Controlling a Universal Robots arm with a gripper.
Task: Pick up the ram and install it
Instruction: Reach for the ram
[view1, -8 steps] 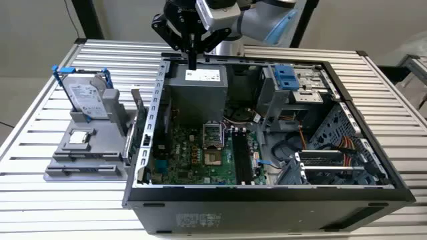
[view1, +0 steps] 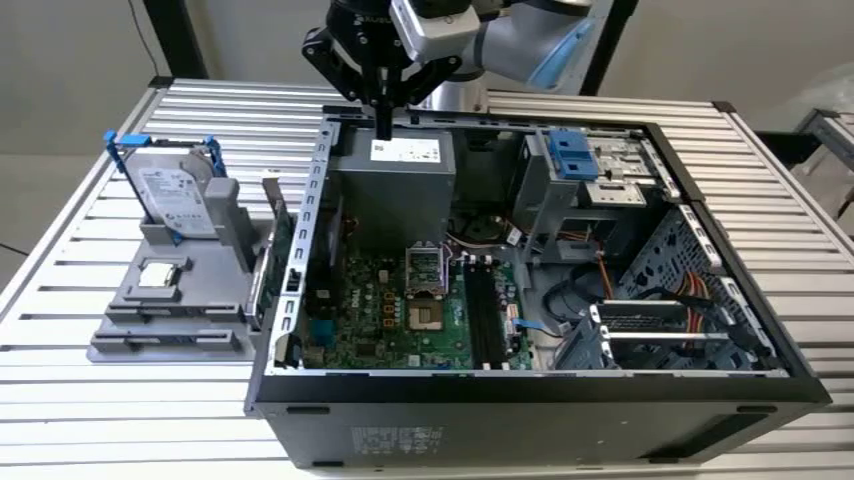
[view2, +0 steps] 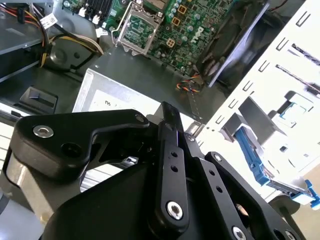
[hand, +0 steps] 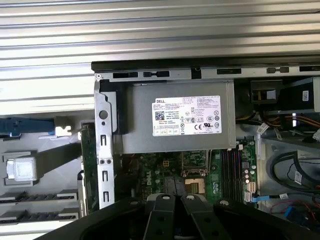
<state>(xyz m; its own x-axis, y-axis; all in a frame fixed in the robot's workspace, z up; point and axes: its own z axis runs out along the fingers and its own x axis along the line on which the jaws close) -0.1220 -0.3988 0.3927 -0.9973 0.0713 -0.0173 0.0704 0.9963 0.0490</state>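
The ram (view1: 275, 225) sits in the long, low slots at the front of the grey holder (view1: 167, 320), just outside the open computer case's (view1: 534, 385) wall on the exterior view's left. In the first wrist view the ram (hand: 89, 167) shows as dark strips at the lower left. My gripper (view1: 384, 128) hangs above the back of the case, over the grey power supply (view1: 395, 190), fingers pointing down and shut with nothing between them. The black fingers (view2: 169, 127) are pressed together. The motherboard's memory slots (view1: 483, 315) lie in the case floor.
The holder also carries a silver hard drive (view1: 174, 195) with a blue bracket and a small square processor chip (view1: 160, 275). Inside the case are the processor socket (view1: 424, 275), cables (view1: 674, 300) and a drive cage with a blue tab (view1: 570, 155). The slatted metal table (view1: 80, 400) surrounds everything.
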